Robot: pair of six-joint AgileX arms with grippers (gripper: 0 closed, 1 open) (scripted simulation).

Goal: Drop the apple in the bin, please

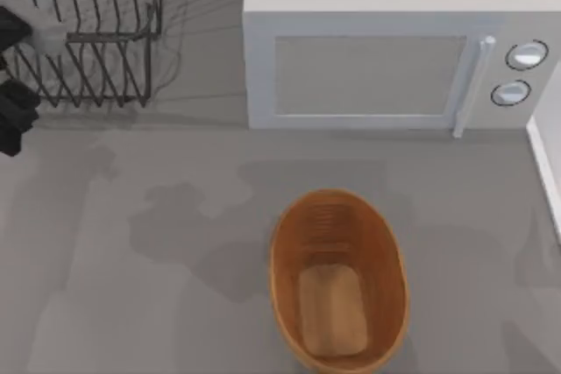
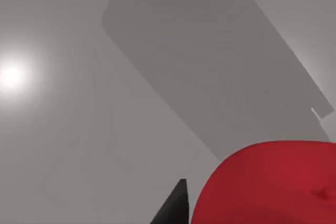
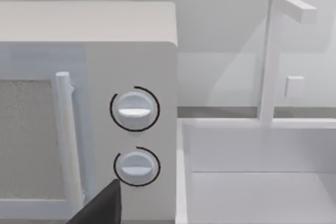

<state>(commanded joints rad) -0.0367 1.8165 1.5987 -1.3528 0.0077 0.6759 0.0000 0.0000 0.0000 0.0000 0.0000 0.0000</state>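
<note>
Top view: the bin (image 1: 339, 279) is sitting low-centre on the table (image 1: 131, 304), long axis running near-to-far; left arm (image 1: 16, 85) is hanging at the far left edge by the dish rack (image 1: 88, 32), well apart from the bin, so carry goes rightward.

Left wrist view: the apple (image 2: 273, 184) is filling the corner right beside a dark fingertip (image 2: 176, 208), apparently held, though I cannot tell the jaw state.

Right wrist view: right arm is idling, facing the microwave (image 3: 105, 77) and sink (image 3: 252, 171); jaws cannot be told.

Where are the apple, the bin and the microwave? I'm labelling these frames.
apple (image 2: 268, 187): left wrist view, on its red rounded side.
bin (image 1: 282, 256): top view, on its ribbed left wall.
microwave (image 1: 368, 74): top view, on the door panel.
</note>
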